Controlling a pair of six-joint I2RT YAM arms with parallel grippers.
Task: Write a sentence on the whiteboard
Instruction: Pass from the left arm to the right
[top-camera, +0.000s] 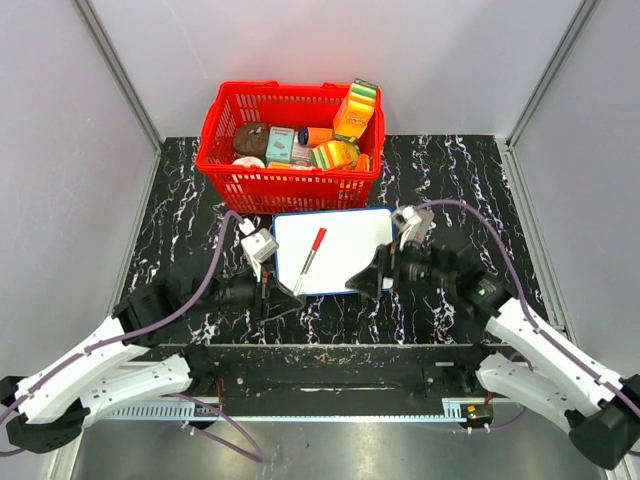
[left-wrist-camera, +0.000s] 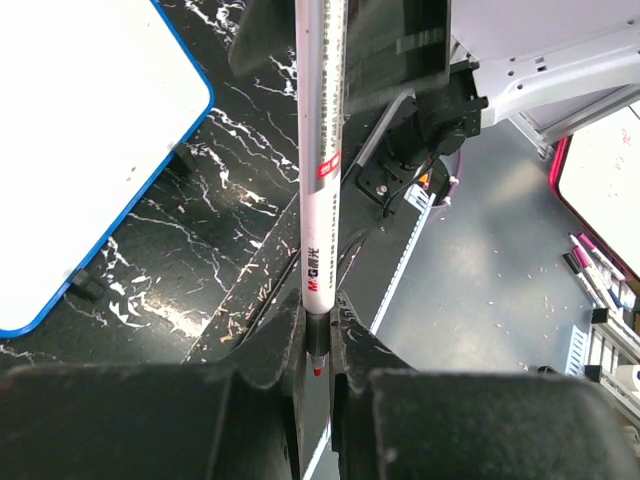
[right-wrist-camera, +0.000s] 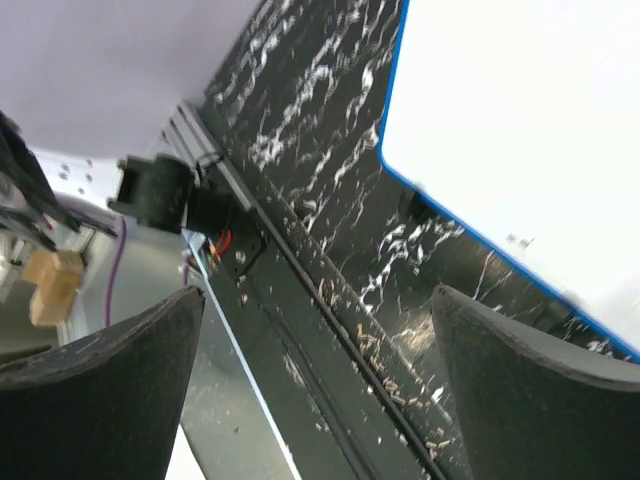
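Note:
The whiteboard (top-camera: 345, 240), white with a thin blue frame, lies flat mid-table between the two arms. Its face (left-wrist-camera: 70, 150) (right-wrist-camera: 520, 120) is plain white; the sentence is not in view. My left gripper (top-camera: 284, 292) (left-wrist-camera: 318, 305) is shut on a white marker (top-camera: 309, 260) (left-wrist-camera: 322, 170), clamped near its red tip. The barrel points away over the board's left part and ends in red. My right gripper (top-camera: 365, 280) (right-wrist-camera: 318, 300) stands wide open with nothing in it, over the board's near right corner.
A red plastic basket (top-camera: 290, 180) full of groceries stands right behind the board. The black marbled tabletop (top-camera: 180, 230) is bounded by grey walls at the sides and a metal rail (top-camera: 330, 350) at the near edge.

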